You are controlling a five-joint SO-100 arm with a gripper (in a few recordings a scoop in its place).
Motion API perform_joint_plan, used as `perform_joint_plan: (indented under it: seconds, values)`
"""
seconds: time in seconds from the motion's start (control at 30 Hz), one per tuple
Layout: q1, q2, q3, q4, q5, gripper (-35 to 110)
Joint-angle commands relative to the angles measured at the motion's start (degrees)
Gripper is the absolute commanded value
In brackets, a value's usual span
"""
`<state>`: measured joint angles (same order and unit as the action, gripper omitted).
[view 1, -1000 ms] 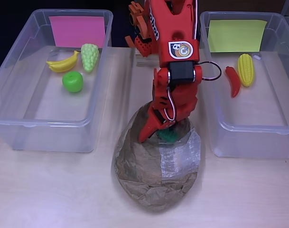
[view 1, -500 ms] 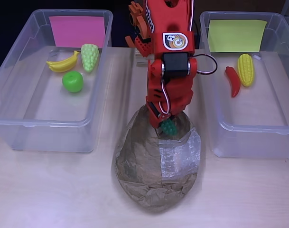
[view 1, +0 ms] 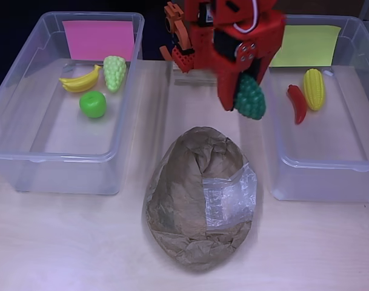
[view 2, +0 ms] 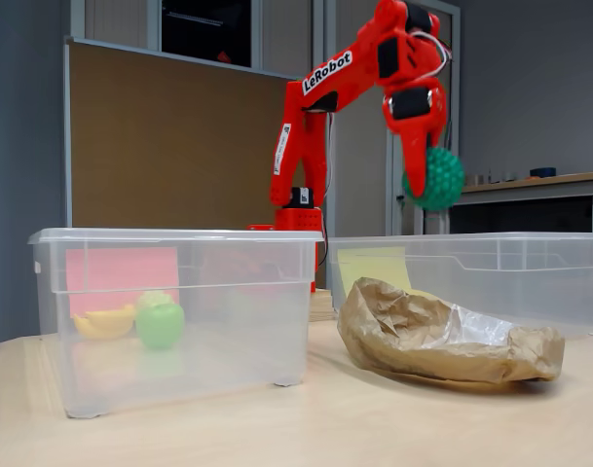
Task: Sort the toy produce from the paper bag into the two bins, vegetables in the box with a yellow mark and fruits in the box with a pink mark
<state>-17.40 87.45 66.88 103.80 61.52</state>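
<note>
Half a second ago the tool point(view 1: 243, 96) was down at the mouth of the paper bag point(view 1: 199, 200); now it has risen clear and swung toward two o'clock in the overhead view, closed on a dark green knobbly toy point(view 1: 251, 97) that hangs high over the near wall of the yellow-marked box point(view 1: 305, 176). Likely a vegetable, it looks set for that box, where the corn point(view 1: 313, 88) and red pepper point(view 1: 297, 103) lie. The table point(view 1: 69, 242) is pale wood, in an office-like room with a brown partition point(view 2: 169, 146).
</note>
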Motion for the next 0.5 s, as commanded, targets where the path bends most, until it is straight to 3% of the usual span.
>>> perform_joint_plan:
  seconds: [0.0, 0.23, 0.47]
  values:
    - [-9.1, 9.8, 6.0, 0.2, 8.5, 8]
    - [-30.0, 19.8, 25.2, -10.4, 33.2, 8]
    - [-42.7, 20.7, 40.4, -23.6, 53.8, 9]
